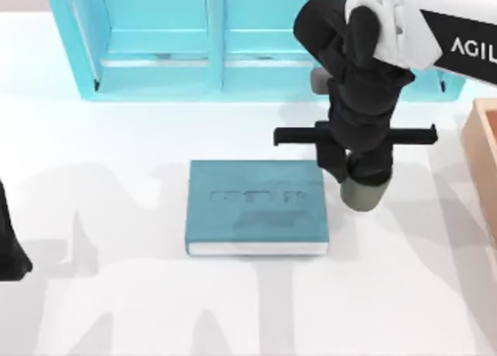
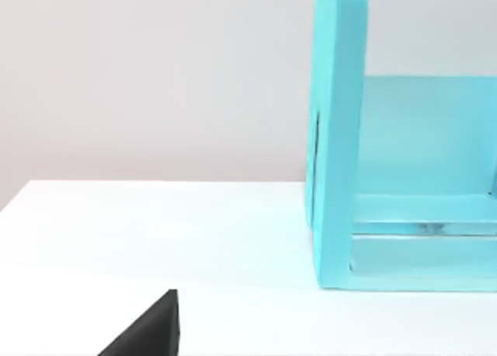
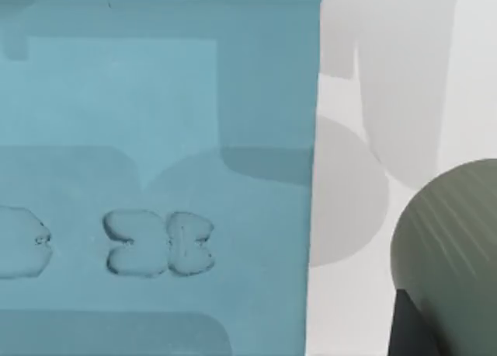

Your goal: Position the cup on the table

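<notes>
The right gripper point(image 1: 359, 177) has its jaws closed around the olive cup point(image 1: 365, 191), carried just above the white tabletop point(image 1: 404, 294) beside the teal book point(image 1: 256, 207), apparently for setting down; the left arm rests at the left edge.

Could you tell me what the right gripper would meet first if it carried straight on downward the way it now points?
Probably bare table: the right gripper holds the cup just right of the teal book, apparently clear of its edge, though height is hard to judge.
</notes>
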Tool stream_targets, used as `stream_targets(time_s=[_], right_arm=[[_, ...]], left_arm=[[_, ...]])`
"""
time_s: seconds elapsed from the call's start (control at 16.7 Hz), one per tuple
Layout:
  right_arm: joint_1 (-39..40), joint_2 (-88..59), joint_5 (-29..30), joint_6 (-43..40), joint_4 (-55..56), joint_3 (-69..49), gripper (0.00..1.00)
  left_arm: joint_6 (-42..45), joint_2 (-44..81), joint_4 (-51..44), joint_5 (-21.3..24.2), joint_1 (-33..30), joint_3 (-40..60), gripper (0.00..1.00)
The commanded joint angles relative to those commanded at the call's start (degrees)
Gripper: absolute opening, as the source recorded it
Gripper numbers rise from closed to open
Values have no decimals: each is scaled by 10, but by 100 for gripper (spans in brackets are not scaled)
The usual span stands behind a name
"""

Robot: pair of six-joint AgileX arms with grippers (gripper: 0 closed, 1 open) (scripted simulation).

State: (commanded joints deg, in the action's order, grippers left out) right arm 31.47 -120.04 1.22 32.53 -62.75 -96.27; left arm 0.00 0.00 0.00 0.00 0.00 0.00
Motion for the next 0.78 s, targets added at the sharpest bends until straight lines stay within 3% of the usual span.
stream_targets(time_s=[0.6, 0.78], right_arm=[[0, 0, 0, 0, 0, 0, 98], [0, 0, 0, 0, 0, 0, 100]], left_arm=[[0, 0, 0, 0, 0, 0, 100], [0, 0, 0, 0, 0, 0, 100]])
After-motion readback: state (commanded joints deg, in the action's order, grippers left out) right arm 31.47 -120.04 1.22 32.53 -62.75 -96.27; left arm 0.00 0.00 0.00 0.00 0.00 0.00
